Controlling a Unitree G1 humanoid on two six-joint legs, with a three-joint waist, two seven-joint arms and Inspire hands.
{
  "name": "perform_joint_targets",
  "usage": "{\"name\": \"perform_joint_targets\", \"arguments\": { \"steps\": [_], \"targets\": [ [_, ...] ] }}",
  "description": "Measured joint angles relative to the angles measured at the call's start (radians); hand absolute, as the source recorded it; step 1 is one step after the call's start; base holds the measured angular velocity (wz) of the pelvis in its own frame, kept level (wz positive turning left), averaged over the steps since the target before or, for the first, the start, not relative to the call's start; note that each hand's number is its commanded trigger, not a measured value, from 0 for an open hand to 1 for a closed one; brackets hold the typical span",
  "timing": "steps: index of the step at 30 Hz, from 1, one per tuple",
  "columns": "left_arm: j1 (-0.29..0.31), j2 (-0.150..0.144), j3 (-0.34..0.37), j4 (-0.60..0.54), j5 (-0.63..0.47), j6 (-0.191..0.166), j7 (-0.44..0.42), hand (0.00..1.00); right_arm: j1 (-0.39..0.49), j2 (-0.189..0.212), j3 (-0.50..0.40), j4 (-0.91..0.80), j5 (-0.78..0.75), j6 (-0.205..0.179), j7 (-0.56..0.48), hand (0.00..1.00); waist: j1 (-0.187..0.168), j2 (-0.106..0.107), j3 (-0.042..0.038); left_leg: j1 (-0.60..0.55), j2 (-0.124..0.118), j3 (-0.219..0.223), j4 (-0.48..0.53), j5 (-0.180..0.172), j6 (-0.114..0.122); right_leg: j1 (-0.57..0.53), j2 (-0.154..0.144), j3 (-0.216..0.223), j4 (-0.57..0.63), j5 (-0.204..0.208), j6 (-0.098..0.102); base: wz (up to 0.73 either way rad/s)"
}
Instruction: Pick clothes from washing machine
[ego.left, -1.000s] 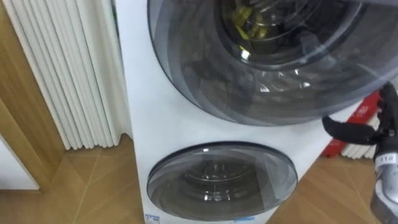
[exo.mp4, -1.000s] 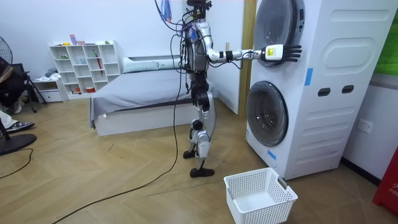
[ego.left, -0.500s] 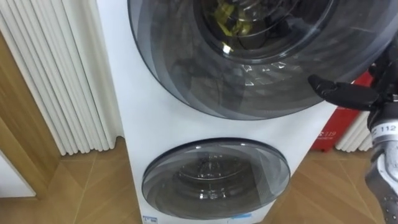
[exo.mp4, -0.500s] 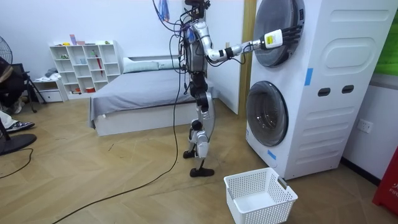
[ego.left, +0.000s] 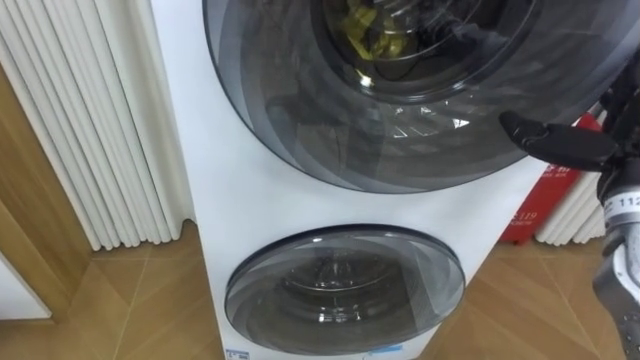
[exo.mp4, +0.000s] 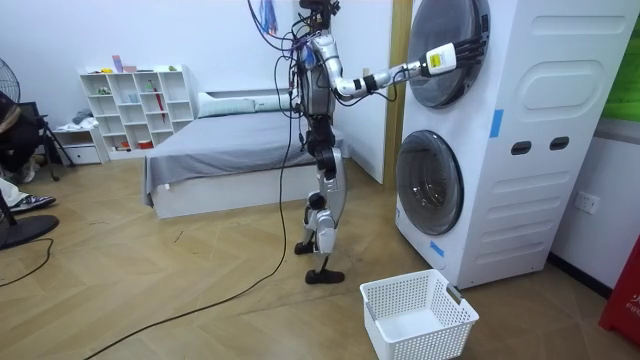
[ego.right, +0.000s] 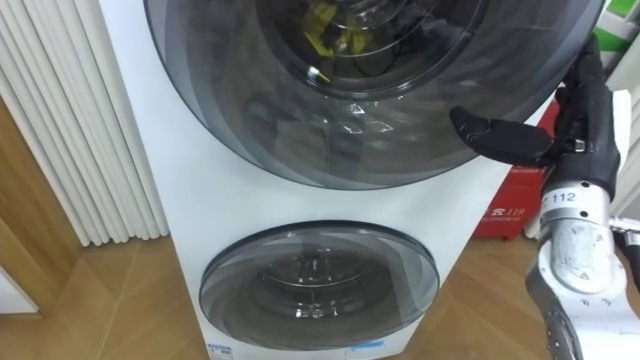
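1. The clothes (ego.left: 366, 28), a yellow bundle, lie in the upper drum behind the closed upper door (ego.left: 330, 140).
2. The right hand (ego.right: 575, 138) is raised at that door's right rim. Its fingers are straight and upright, its thumb is spread wide across the glass, and it holds nothing. Whether it touches the rim I cannot tell.
3. The clothes lie up and left of this hand, beyond the glass, so the door likely has to swing open first.
4. A basket (exo.mp4: 415, 315) stands on the floor by the machine.

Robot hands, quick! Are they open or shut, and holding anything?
Right hand: open, thumb out, at the upper washer door, holding nothing.
Left hand: cannot be told.
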Motion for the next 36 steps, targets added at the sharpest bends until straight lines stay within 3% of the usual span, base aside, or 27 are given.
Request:
{"name": "perform_joint_targets", "arguments": {
  "steps": [12,15,22,27,36],
  "targets": [
    [-0.002,0.001,-0.006,0.012,0.004,0.000,-0.016,0.00,0.005,-0.001,-0.004,-0.009,-0.002,0.000,0.047,0.00,-0.024,0.000,0.0002,0.001,0.000,-0.003,-0.004,0.000,0.000,0.005,-0.001,-0.008,0.000,0.000,0.000,0.01],
    [-0.008,0.000,-0.009,0.040,0.018,-0.013,-0.024,0.00,0.021,-0.001,-0.006,-0.026,-0.001,0.000,0.057,0.00,-0.028,0.001,0.0000,0.003,0.000,-0.003,-0.001,0.000,0.000,0.008,0.000,-0.007,-0.001,0.000,0.000,0.00],
    [-0.006,-0.007,-0.018,0.081,0.018,-0.017,-0.022,0.00,0.149,0.010,-0.006,-0.128,-0.011,-0.068,0.077,0.00,-0.032,0.017,-0.0005,0.014,0.003,0.000,-0.004,0.000,0.000,0.013,0.003,0.001,-0.001,0.000,0.000,-0.03],
    [-0.012,-0.007,-0.018,0.081,0.018,-0.020,-0.027,0.00,0.180,0.024,0.001,-0.140,-0.044,-0.099,0.114,0.00,-0.032,0.032,0.0013,0.020,0.010,0.011,-0.008,-0.003,-0.004,0.014,0.011,0.012,0.000,0.004,-0.007,-0.08],
    [-0.029,-0.016,-0.036,0.081,0.017,-0.031,-0.040,0.00,0.263,0.035,0.012,-0.129,-0.044,-0.162,0.191,0.00,-0.031,0.047,-0.0048,0.022,0.018,0.014,-0.005,0.001,-0.013,0.014,0.021,0.015,0.000,0.011,-0.017,-0.01]
  ]
}}
